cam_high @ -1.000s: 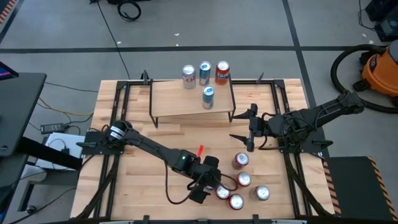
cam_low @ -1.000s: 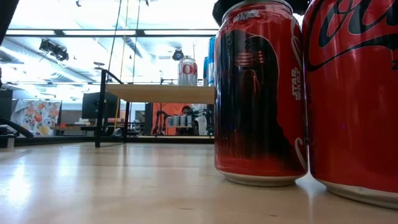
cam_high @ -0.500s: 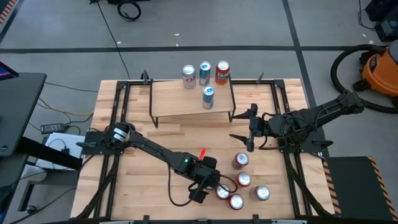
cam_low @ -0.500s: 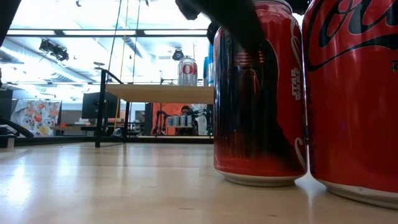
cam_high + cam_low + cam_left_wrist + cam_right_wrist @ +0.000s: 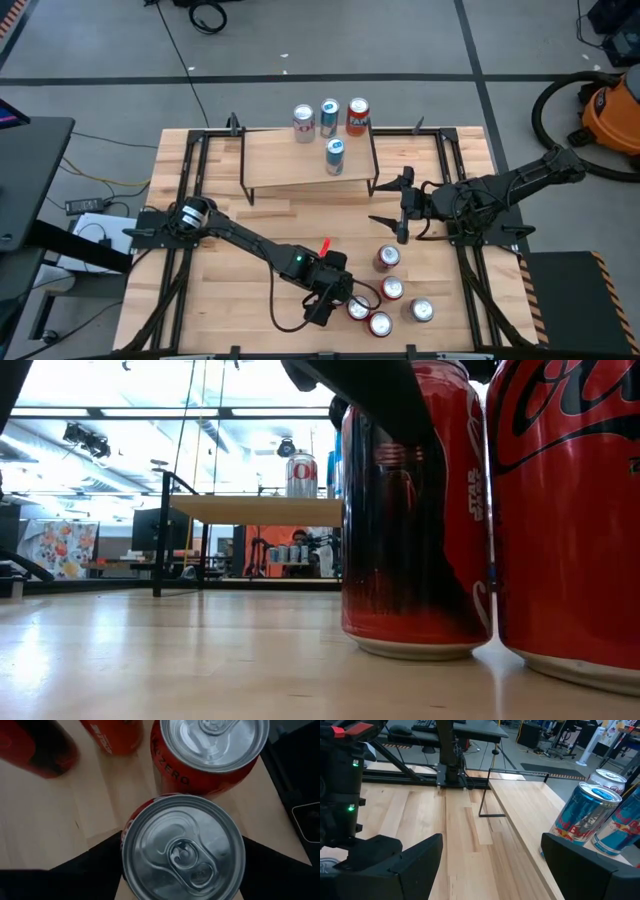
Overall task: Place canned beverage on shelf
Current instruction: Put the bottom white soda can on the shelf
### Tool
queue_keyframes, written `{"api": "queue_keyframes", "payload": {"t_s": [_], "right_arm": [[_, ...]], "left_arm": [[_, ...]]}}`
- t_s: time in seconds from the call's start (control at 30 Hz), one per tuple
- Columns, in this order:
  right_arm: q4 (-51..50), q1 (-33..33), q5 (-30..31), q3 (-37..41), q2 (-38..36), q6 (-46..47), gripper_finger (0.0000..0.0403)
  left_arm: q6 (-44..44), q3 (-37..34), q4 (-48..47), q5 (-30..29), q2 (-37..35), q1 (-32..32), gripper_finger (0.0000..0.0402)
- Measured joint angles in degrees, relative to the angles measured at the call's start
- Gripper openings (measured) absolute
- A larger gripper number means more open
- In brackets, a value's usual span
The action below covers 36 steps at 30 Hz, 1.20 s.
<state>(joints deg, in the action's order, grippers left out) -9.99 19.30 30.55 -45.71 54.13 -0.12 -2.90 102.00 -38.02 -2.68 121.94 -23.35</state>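
Observation:
My left gripper (image 5: 350, 302) is down over a red cola can (image 5: 357, 308) in a cluster of several red cans near the table's front right. In the left wrist view the can's silver top (image 5: 182, 847) fills the space between my two dark fingers. In the low view one finger (image 5: 385, 395) lies against this can (image 5: 420, 530). The light-wood shelf (image 5: 290, 168) on black legs stands at the far middle and carries several cans. My right gripper (image 5: 399, 212) is open and empty by the shelf's right end. My left gripper has the red can between its two fingers, one on each opposite side of the can's wall just below the top rim (image 5: 126, 825). The fingers come from above, slanting down. The can stands upright with its base on the table (image 5: 415, 650).
Another red can (image 5: 212, 750) stands close against the held one, also in the low view (image 5: 570, 510). More red cans (image 5: 387, 258) (image 5: 421, 311) stand around it. Black frame rails (image 5: 190, 200) run along the table's sides. Bare wood (image 5: 260, 300) lies left of the cluster.
My left gripper has moved down and slightly toward the table's near right, onto the red can. One finger that was out of the low view a second ago now lies along the can's upper left side. The can stays upright on the table.

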Motion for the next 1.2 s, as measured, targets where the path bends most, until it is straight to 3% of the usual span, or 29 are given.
{"api": "queue_keyframes", "payload": {"t_s": [0.3, 0.87, 1.2], "right_arm": [[-0.01, -0.01, 0.0, 0.0, 0.0, 0.0, 0.0349], [-0.01, 0.01, -0.09, 0.0, 0.02, 0.0, 0.0349], [-0.03, 0.01, -0.13, 0.02, 0.02, 0.0, 0.0349]], "left_arm": [[-0.34, -0.05, -8.66, -0.59, -2.25, 0.82, 0.0317], [-3.06, -0.02, -24.45, -10.12, -12.28, 4.09, 0.0315], [-3.43, -0.02, -28.89, -16.11, -21.26, 7.54, 0.0316]]}}
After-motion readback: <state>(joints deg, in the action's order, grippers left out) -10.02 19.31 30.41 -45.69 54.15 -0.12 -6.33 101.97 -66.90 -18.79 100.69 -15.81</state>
